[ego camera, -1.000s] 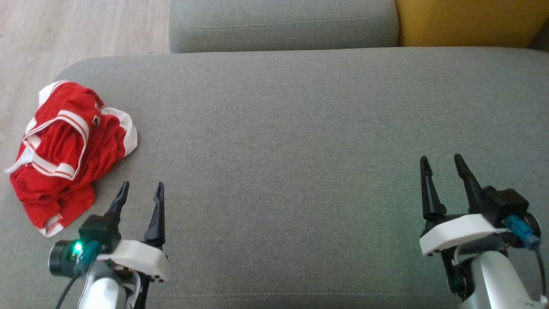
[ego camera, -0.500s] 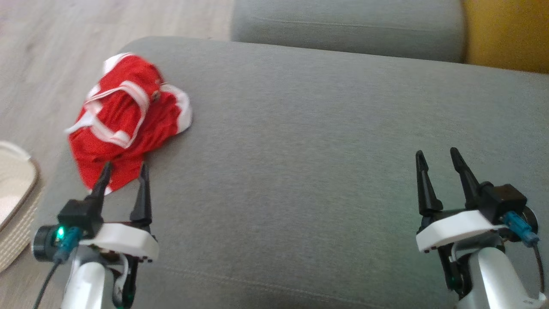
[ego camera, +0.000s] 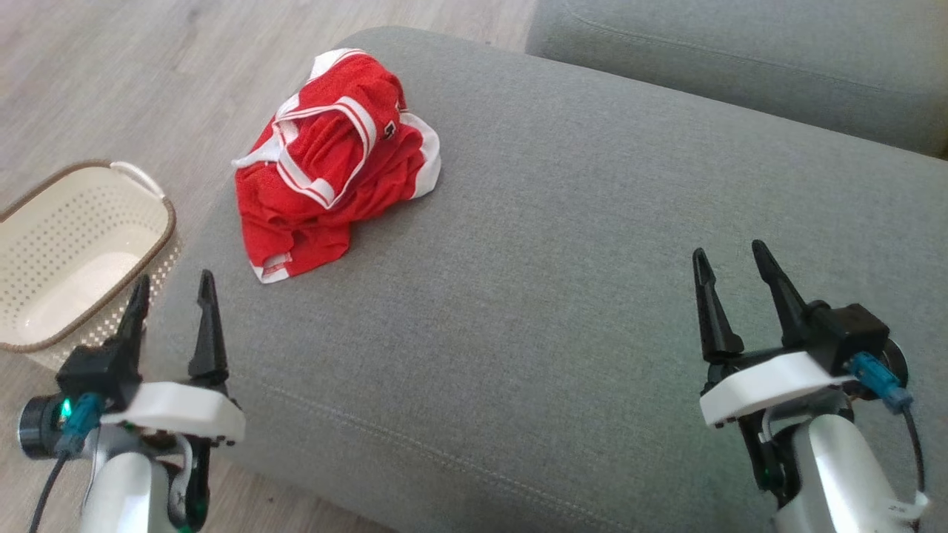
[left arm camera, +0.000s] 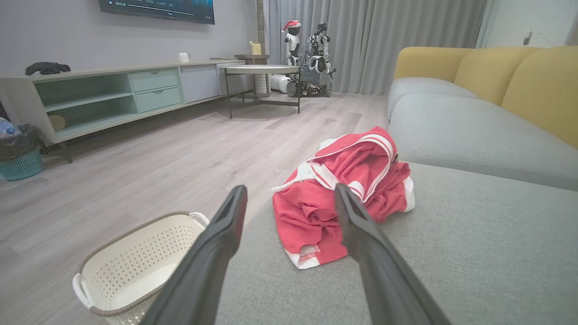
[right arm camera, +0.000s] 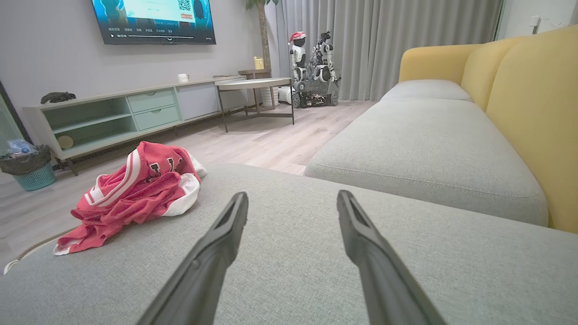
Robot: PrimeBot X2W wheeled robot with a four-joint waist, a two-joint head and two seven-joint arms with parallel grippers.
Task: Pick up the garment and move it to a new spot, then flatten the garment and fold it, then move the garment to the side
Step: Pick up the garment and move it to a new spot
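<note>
- A crumpled red garment (ego camera: 337, 159) lies at the far left end of a grey sofa seat (ego camera: 563, 244).
- The left gripper (ego camera: 173, 277) hovers by the seat's near left edge, jaws spread, empty.
- The right gripper (ego camera: 727, 249) hovers over the right side, jaws spread, empty.
- A cream basket (ego camera: 67, 244) stands on the floor (ego camera: 148, 74) alongside.

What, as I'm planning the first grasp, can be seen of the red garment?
The red garment looks like a mesh sports jersey with white trim bands and some dark lettering. It lies crumpled in a loose heap at the far left corner of the grey seat cushion, close to its edge. Only the cushion touches it.
</note>
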